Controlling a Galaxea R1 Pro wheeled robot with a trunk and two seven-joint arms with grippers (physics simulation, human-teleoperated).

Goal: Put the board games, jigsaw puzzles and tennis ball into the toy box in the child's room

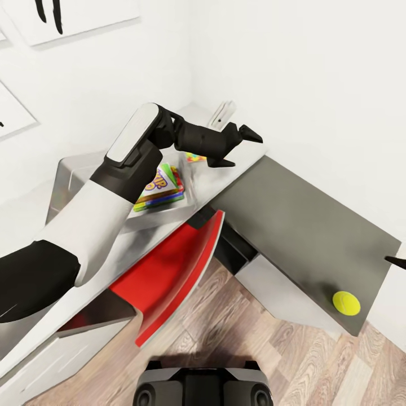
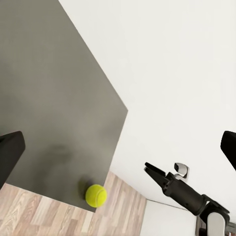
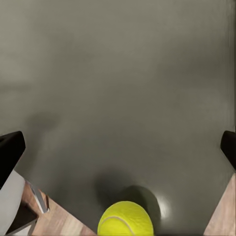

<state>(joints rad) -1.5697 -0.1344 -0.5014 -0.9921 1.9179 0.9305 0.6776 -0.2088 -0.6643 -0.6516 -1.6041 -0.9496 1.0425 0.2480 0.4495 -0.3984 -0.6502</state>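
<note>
At the far left of the head view the left arm (image 1: pixel 113 192) reaches forward over the toy box (image 1: pixel 67 169) — a light grey bin on the pale table (image 1: pixel 248 152) against the white wall. Inside the bin, partly hidden by the forearm, lies a stack of board games (image 1: pixel 163 189), the green-yellow-red one on top; a further small colourful box (image 1: pixel 194 157) lies just beyond, though whether in the bin or on the table I cannot tell. The left gripper (image 1: pixel 239 146) hangs over the table's end with its fingers spread and nothing between them. Below sits a red chair (image 1: pixel 175 270) on the wood floor. To the right runs the lower dark grey desk (image 1: pixel 304 225), and near its front corner rests the tennis ball (image 1: pixel 346 303) — well apart from the bin. The right gripper (image 2: pixel 156 173), seen from the left wrist, hovers beside that desk's far edge; its fingertips (image 3: pixel 10 152) frame the ball (image 3: pixel 125 219) wide apart, holding nothing.
</note>
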